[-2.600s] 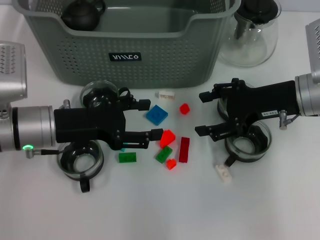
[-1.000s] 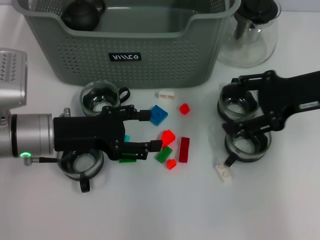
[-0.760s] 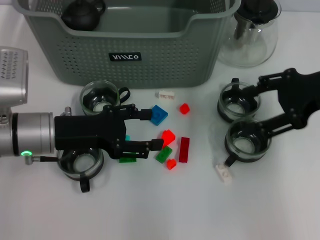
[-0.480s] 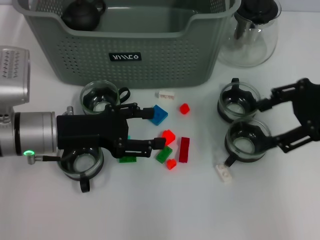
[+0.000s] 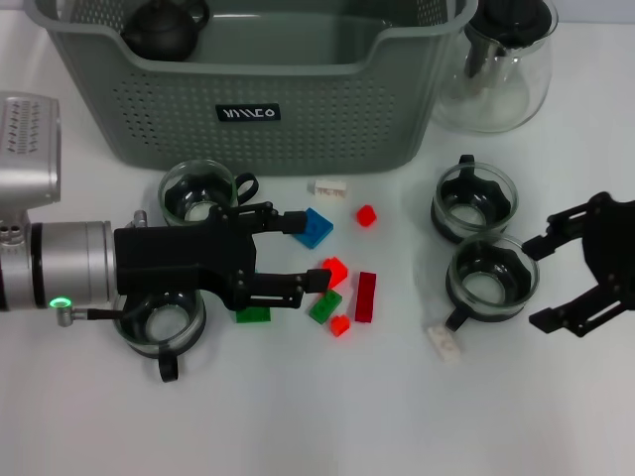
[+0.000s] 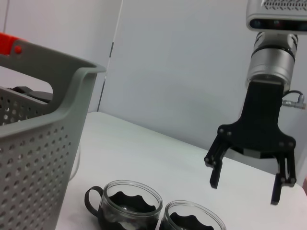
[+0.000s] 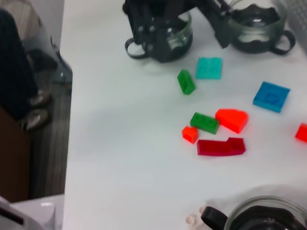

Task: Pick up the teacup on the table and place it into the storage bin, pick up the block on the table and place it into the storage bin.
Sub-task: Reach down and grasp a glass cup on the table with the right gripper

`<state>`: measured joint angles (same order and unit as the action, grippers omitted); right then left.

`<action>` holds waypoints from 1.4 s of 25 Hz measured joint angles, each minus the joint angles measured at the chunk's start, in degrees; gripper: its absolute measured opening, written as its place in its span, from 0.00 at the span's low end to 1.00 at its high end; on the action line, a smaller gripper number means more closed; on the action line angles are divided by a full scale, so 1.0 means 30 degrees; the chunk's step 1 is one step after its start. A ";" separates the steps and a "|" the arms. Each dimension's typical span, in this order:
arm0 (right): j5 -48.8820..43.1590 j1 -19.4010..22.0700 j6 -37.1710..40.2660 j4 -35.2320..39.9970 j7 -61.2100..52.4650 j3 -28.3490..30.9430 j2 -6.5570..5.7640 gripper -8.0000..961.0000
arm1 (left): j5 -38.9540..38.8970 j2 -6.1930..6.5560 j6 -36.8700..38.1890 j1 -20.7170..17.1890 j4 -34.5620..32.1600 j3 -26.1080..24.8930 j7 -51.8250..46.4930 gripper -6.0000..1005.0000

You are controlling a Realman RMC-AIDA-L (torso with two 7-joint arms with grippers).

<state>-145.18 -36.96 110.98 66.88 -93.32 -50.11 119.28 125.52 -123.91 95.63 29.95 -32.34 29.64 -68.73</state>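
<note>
A: Left claw, fingers spread, over the blocks; orange block just right of its tips, near the bin.
B: Right claw, spread, empty, right of the nearest cup. Left arm's closer.

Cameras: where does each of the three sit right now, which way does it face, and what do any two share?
Head view: above, looking down at the table, the storage bin, blocks and teacups; both arms show, left claw open over the blocks, right claw open beside a teacup.
Left wrist view: low, looking across past the storage bin at the right claw.
Right wrist view: looking across at the blocks and left claw.
Shared: the blue block.
</note>
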 joint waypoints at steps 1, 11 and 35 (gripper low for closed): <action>-0.0015 -0.0004 -0.0176 0.0003 -0.0024 -0.0295 0.0036 0.93 | -0.0004 -0.0001 -0.0015 0.0000 0.0001 -0.0009 -0.0001 0.82; -0.0104 -0.0069 -0.2520 -0.0159 -0.0697 -0.4482 0.0297 0.93 | -0.0036 -0.0006 -0.0033 -0.0088 0.0000 -0.0100 -0.0032 0.82; -0.0347 0.0063 -0.6031 -0.1361 -0.2272 -1.0355 0.0348 0.85 | -0.0034 0.0066 -0.0484 -0.0199 0.0424 -0.0271 0.0038 0.82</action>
<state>-146.22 -36.77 92.88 62.79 -100.13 -81.18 120.32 125.42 -123.71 94.18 29.35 -31.07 28.83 -68.61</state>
